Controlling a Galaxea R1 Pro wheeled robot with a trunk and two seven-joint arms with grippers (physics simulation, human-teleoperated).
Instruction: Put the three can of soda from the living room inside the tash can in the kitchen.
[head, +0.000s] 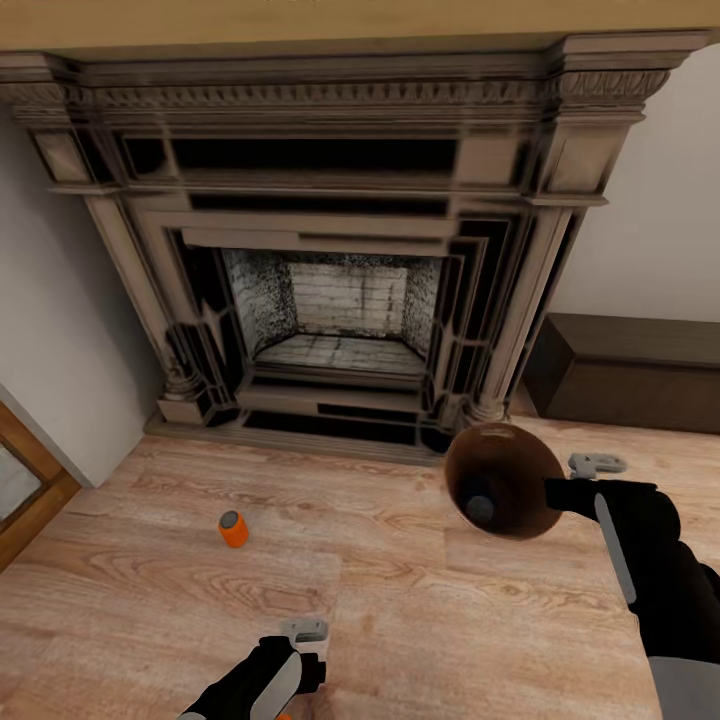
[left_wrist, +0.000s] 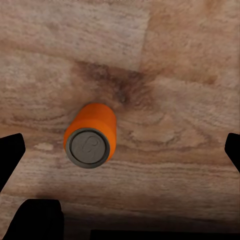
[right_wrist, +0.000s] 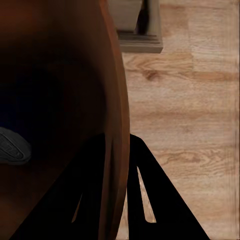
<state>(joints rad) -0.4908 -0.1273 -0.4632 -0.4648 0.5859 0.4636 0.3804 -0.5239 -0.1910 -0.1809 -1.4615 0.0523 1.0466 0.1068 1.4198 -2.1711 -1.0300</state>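
Orange soda can (head: 234, 528) stands upright on the plank floor (head: 420, 600) of the living room, a little out from the dark carved fireplace (head: 340, 300), to the left of the scene's middle. Its long axis is vertical, grey top up. The left gripper (head: 303, 632) hangs near the bottom edge of the head view, nearer the robot than the can and slightly to its right, so the can lies ahead and a touch left of the fingers. In the left wrist view another orange can (left_wrist: 90, 136) sits on bare wood between the two dark fingertips (left_wrist: 11, 155), which stand wide apart at either edge and touch nothing; the fingers are spread fully, or close to it, and hold nothing. This arm is clearly the nearer one to the can, and my judgement is that a descent over it, with a small shift forward, is what the pick turns on.

The right gripper (head: 565, 492) holds the tash can (head: 503, 480) aloft at the right, tilted so its dark mouth faces left and toward the robot. In the right wrist view the fingers (right_wrist: 145, 200) pinch the bin's wall (right_wrist: 112, 100), one inside and one outside the rim. A grey can top (head: 480, 509) shows inside the bin, seen again in the right wrist view (right_wrist: 12, 146), so at least one can appears already collected.
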